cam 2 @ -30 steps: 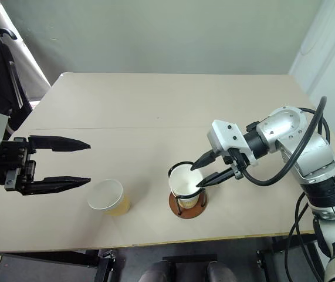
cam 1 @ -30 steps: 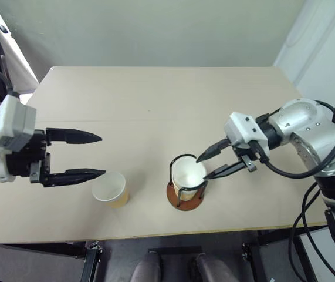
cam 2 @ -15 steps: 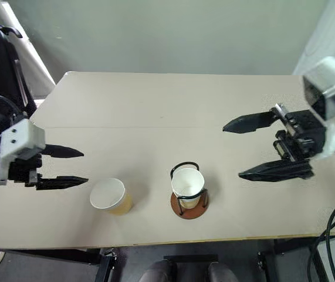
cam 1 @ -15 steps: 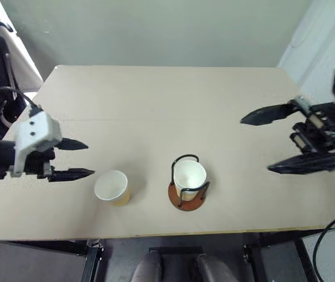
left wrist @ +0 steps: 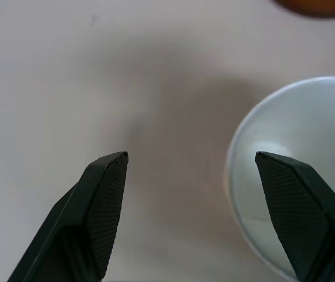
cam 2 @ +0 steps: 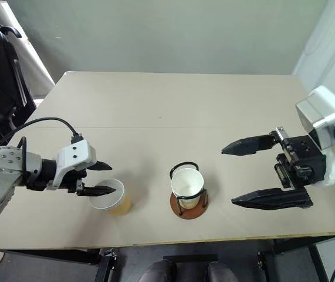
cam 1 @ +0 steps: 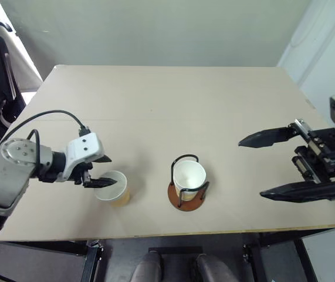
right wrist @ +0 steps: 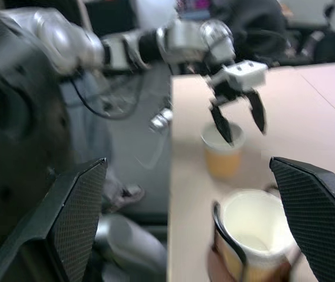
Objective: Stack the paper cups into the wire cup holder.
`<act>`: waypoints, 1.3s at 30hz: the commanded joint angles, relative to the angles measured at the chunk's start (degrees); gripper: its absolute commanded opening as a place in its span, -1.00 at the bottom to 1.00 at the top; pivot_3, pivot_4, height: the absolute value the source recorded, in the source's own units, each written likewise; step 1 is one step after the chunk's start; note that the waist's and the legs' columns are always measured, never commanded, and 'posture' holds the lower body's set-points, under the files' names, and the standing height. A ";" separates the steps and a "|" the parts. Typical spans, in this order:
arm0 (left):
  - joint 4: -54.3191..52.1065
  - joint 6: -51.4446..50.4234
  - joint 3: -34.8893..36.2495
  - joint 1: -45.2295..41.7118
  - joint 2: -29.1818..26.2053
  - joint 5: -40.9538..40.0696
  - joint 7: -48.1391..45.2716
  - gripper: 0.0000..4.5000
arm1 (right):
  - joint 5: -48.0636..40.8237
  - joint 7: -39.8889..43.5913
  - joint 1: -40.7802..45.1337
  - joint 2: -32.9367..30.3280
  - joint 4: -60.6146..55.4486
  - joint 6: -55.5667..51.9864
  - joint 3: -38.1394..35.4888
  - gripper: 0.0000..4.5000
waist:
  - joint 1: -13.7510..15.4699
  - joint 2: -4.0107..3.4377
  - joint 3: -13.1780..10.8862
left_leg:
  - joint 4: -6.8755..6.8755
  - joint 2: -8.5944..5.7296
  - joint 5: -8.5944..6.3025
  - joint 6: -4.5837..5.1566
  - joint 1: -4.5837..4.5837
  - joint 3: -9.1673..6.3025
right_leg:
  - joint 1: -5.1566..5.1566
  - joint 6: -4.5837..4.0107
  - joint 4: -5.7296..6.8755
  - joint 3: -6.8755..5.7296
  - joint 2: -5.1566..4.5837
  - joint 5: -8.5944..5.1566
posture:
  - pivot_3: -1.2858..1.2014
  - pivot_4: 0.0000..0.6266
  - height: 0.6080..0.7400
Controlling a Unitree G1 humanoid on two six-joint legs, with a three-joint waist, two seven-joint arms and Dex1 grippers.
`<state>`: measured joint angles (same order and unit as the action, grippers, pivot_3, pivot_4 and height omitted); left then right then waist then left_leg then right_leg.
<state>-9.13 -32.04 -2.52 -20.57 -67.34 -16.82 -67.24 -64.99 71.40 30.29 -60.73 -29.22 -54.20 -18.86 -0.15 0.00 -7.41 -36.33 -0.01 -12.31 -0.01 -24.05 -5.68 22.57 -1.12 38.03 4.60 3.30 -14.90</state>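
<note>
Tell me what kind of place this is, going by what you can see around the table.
Probably a robotics lab or test room. A plain tan table stands against a bare grey-green wall, carrying just a loose paper cup and a wire cup holder with a cup in it. Behind the robot's left arm, the right wrist view shows dark equipment and cables.

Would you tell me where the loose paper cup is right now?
The loose paper cup stands near the table's front edge, left of the wire cup holder, under the left end effector.
</note>
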 commanded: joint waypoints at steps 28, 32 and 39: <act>6.37 2.54 1.00 -32.91 12.31 -16.99 -20.87 -0.99 | 1.95 0.73 -8.45 -5.83 -1.86 6.14 -7.60 1.00 | 1.02 0.03 -0.01 | -0.76 -0.09 -0.18 0.29 -0.06 -0.14 | -0.37 0.39 0.00 0.02 0.02 0.11 | 0.03 -0.52 1.00; 20.37 10.68 -5.53 -50.33 19.82 -17.86 -25.21 -0.99 | 0.64 -1.46 -10.64 -6.00 -3.73 5.50 -10.36 1.00 | 1.30 0.03 -0.02 | -0.89 -0.18 -0.28 0.48 -0.07 -0.15 | -0.48 0.64 -0.11 0.06 -0.07 0.12 | 0.03 -0.52 1.00; 24.08 19.26 -23.20 -55.73 20.12 -25.02 -25.26 -0.99 | -0.84 -5.69 -12.19 -6.00 -5.74 5.22 -11.45 1.00 | 0.76 -0.05 -0.04 | -1.03 -0.30 -0.47 0.78 -0.21 0.14 | -0.42 1.01 -0.18 0.20 -0.22 -0.05 | 0.03 -0.52 1.00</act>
<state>14.71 -15.37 -24.06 -74.23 -46.74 -40.05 -90.10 -64.35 66.84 18.24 -65.96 -33.74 -49.07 -27.48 0.61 -0.06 -7.44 -37.41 -0.30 -12.78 0.78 -24.35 -5.56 22.21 -0.06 37.87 4.81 3.08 -14.98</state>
